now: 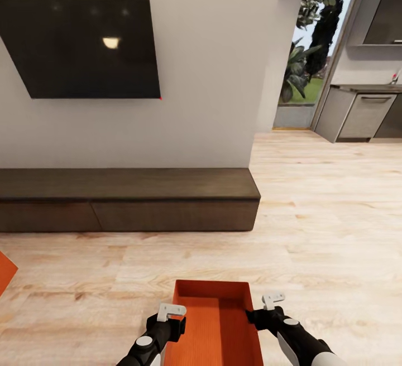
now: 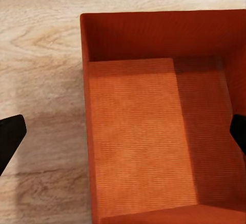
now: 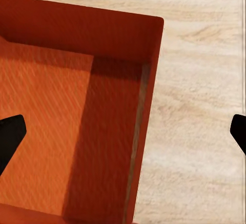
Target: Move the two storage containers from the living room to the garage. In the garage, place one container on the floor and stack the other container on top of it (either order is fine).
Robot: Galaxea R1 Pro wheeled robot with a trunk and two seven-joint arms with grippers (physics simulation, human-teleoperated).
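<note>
One orange-red storage container lies low in front of me over the pale wood planks of the living room, its open top facing up. My left gripper is at its left wall and my right gripper at its right wall. In the left wrist view the fingers stand wide apart, with the container's wall between them. The right wrist view has the right gripper spread the same way across the other wall. A corner of the second container pokes in at the left edge.
A long dark low cabinet runs along the grey wall under a black TV. To the right the plank floor opens toward a glass door and grey kitchen units.
</note>
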